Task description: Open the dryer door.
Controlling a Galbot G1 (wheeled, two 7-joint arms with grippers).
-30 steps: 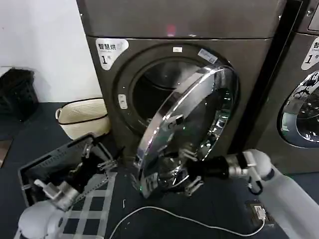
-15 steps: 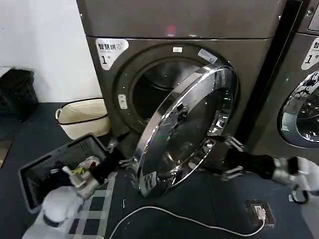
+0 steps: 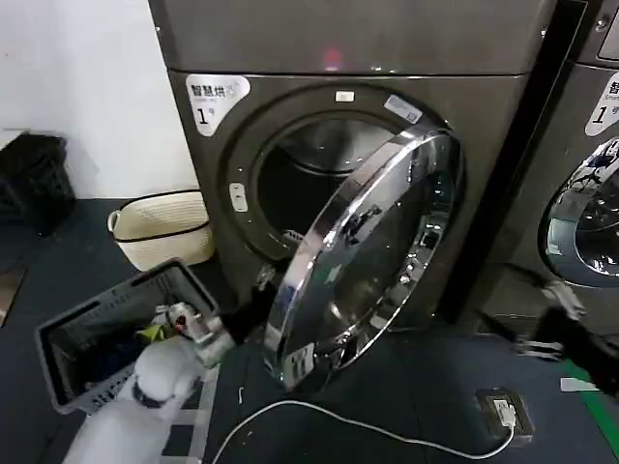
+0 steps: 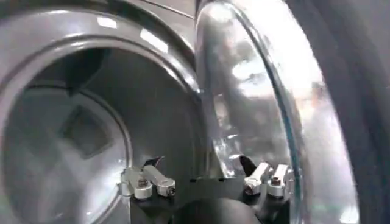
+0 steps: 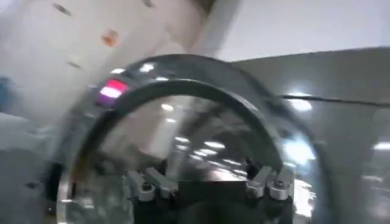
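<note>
My left gripper (image 4: 204, 181) spread, empty, behind the dryer door (image 3: 363, 256) edge | right gripper (image 3: 556, 319) spread, empty | risk: door swings shut if I slip.

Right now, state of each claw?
Left claw: open, empty, at the free edge of the dryer door.
Right claw: open, empty, off to the door's right.
</note>
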